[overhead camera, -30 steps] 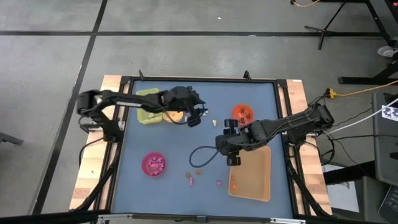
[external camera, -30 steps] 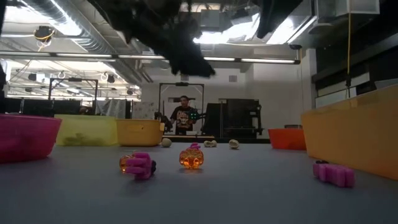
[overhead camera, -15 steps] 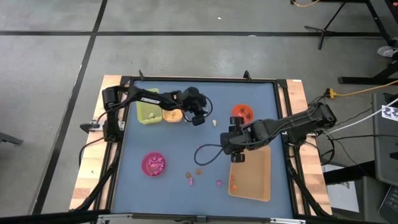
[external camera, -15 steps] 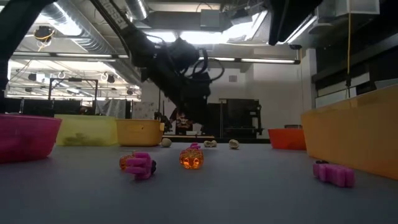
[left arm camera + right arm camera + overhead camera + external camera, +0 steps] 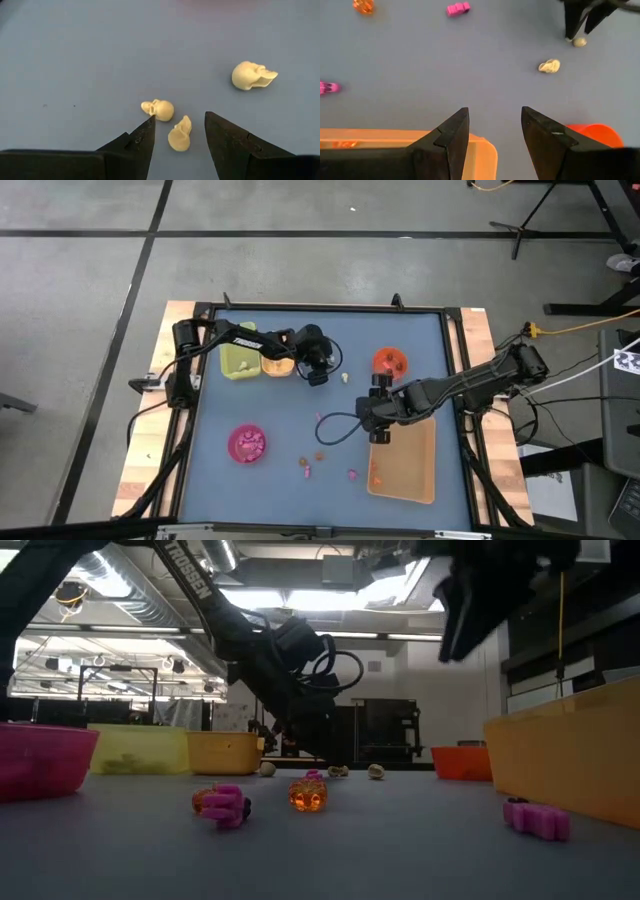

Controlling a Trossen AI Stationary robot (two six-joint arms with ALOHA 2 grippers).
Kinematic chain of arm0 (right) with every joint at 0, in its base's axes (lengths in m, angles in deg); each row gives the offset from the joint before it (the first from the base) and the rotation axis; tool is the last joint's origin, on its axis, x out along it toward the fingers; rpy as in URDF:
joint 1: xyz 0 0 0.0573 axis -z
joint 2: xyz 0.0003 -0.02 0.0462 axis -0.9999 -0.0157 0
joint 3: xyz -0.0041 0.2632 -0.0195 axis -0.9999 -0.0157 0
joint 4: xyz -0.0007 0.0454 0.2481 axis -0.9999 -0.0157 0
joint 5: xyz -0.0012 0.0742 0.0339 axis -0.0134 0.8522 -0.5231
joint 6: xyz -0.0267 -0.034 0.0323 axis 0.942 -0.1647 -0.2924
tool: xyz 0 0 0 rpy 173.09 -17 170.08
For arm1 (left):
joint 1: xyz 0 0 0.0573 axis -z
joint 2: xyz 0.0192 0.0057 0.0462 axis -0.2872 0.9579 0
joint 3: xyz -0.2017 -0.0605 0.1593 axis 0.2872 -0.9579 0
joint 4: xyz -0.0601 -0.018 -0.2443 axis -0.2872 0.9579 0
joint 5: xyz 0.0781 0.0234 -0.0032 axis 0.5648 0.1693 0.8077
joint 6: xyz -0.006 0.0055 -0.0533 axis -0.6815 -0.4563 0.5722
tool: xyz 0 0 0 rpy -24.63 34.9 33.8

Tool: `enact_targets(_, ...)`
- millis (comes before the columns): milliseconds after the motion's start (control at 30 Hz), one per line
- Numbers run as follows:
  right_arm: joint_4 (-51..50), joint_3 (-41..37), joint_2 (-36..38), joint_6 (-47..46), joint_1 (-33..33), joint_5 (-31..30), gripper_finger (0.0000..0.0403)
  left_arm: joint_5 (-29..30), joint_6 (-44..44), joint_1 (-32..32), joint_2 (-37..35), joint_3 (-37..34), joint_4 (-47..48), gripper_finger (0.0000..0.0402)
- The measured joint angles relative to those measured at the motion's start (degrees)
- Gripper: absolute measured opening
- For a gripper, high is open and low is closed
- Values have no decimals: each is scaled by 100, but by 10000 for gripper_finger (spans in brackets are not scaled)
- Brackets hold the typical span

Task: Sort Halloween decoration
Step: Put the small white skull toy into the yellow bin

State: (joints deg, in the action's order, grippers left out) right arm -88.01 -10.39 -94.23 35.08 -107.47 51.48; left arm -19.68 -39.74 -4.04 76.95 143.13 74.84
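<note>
Three cream-white skull trinkets lie on the blue table. In the left wrist view one skull [image 5: 179,136] lies between the fingertips of my open left gripper [image 5: 179,121], a second [image 5: 159,109] just beyond one tip, and a third [image 5: 253,76] farther off. My left gripper [image 5: 318,376] is low over them and slants down. Pink [image 5: 537,819] and orange [image 5: 307,794] trinkets lie toward the near edge. My right gripper [image 5: 378,436] hangs open and holds nothing above the far end of the tan tray [image 5: 405,465].
The green tray [image 5: 237,361] and the orange tray [image 5: 279,366] stand at the back left. A red bowl [image 5: 389,362] is at the back right and a pink bowl [image 5: 247,443] at the front left. A black cable [image 5: 335,426] loops over the table's middle.
My left gripper has come down from above the trays toward the cream skulls, moving toward the table's right and tipping more steeply down; its fingers stay open. My right gripper has sunk a little over the tan tray's far end.
</note>
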Motion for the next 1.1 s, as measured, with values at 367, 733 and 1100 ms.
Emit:
enact_targets(367,614,-509,-4,-183,0,2,179,12,-10,28,188,-4,7,156)
enact_targets(733,697,-515,-4,-183,0,4,179,59,-9,28,208,0,99,143)
enact_targets(1100,710,-515,-4,-181,0,4,179,46,6,33,210,0,125,92)
